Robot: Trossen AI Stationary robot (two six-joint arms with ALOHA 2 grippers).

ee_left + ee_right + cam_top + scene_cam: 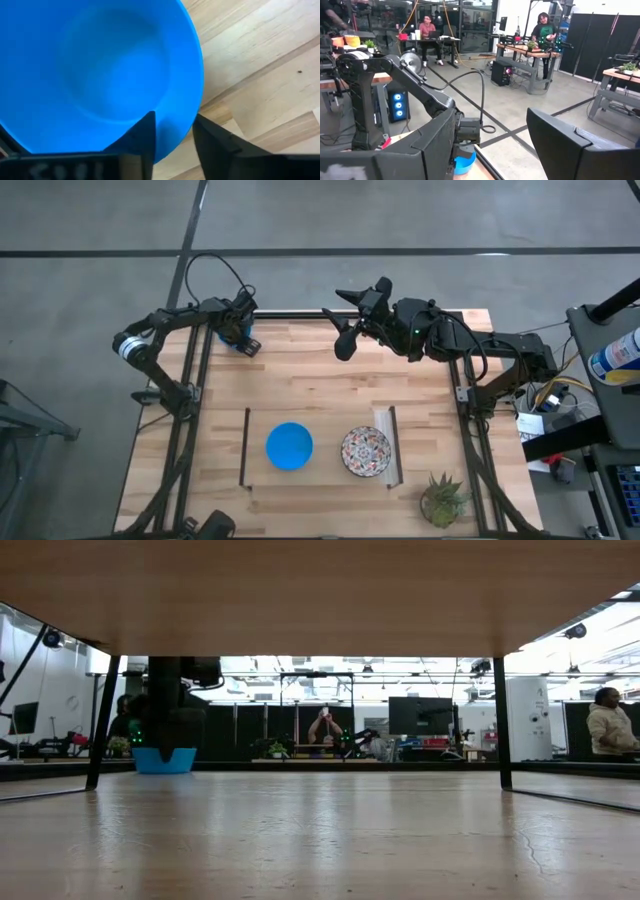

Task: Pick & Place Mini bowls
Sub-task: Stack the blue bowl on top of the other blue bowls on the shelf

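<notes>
A plain blue mini bowl (246,344) sits near the table's far left corner, mostly hidden under my left gripper (238,332). It fills the left wrist view (100,70) and shows in the low view (163,760) with its base at table level. A second blue bowl (289,445) and a red-patterned white bowl (366,451) rest on their bases side by side near the table's near edge. My right gripper (345,320) hangs open in the air over the far middle of the table, touching nothing. My left gripper (175,122) is on the blue bowl's rim (184,127), with one finger (145,137) inside the bowl and the other (215,145) outside. The fingers come from above, pointing down. In the low view the bowl stands upright with its base at the table top.
Two dark strips (245,445) (394,442) flank the two near bowls. A small green plant (443,498) stands at the near right corner. Bare wood lies across the table's middle (330,385). People and desks show in the room beyond (542,30).
</notes>
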